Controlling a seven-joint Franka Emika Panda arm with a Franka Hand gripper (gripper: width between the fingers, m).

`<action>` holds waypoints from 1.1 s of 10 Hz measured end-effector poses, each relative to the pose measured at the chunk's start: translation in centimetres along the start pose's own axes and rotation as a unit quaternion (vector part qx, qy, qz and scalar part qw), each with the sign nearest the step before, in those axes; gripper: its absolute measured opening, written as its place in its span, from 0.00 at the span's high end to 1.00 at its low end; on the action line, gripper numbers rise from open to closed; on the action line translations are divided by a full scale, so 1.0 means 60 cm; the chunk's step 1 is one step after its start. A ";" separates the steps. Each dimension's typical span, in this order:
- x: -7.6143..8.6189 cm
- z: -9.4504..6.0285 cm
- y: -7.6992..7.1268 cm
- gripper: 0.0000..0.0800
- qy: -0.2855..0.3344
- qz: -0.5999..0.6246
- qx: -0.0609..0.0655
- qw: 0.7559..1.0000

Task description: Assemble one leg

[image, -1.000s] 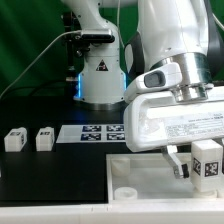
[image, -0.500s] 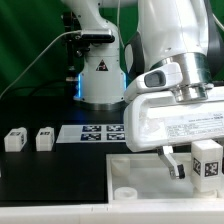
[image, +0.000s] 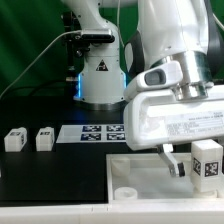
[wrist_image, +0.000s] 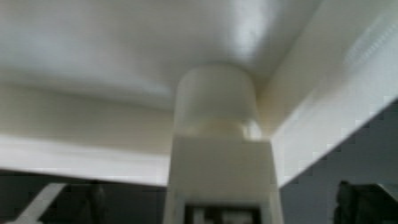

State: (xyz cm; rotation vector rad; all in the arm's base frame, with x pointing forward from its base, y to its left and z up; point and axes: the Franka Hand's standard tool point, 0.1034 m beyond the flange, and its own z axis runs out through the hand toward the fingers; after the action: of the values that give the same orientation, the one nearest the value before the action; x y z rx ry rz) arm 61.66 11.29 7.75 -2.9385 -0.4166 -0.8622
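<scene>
A leg (image: pixel 208 159), a small white block with a square marker tag on its face, stands upright on the white square top (image: pixel 140 171) near its corner at the exterior view's right. My gripper (image: pixel 197 170) hangs over it with the jaws open, and one dark finger (image: pixel 178 165) shows just beside the leg. In the wrist view the leg (wrist_image: pixel 222 130) rises as a white column between the two dark fingers (wrist_image: pixel 43 206), with a gap on each side. The gripper (wrist_image: pixel 222 214) holds nothing.
Two more tagged white legs (image: pixel 14 139) (image: pixel 44 138) lie on the black table at the exterior view's left. The marker board (image: pixel 93 132) lies flat in front of the arm's base (image: pixel 100 85). The white top's raised rim (image: pixel 126 190) runs along the front.
The jaws have spread apart off the leg, which stays standing on the top. The gripper body has shifted only very slightly.
</scene>
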 end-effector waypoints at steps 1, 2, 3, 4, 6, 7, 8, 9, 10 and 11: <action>0.005 -0.015 0.004 0.19 -0.022 0.000 0.002 1.000; 0.015 -0.029 0.008 0.19 -0.050 0.003 0.004 0.999; 0.023 -0.036 0.013 0.19 -0.045 0.006 0.002 0.999; 0.016 -0.033 0.006 0.19 -0.077 0.009 0.008 0.997; 0.026 -0.033 -0.005 0.19 -0.200 0.016 0.029 0.979; 0.029 -0.027 -0.008 0.19 -0.256 0.023 0.037 0.966; 0.037 -0.021 -0.011 0.19 -0.294 0.027 0.043 0.954; 0.041 -0.016 -0.013 0.19 -0.318 0.026 0.048 0.946; 0.041 -0.009 -0.013 0.19 -0.314 0.027 0.048 0.948; 0.029 -0.003 -0.015 0.19 -0.317 0.027 0.049 0.947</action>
State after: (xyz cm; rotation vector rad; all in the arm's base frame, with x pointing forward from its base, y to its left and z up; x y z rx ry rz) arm 62.71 12.54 8.82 -3.0447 -0.3806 0.1381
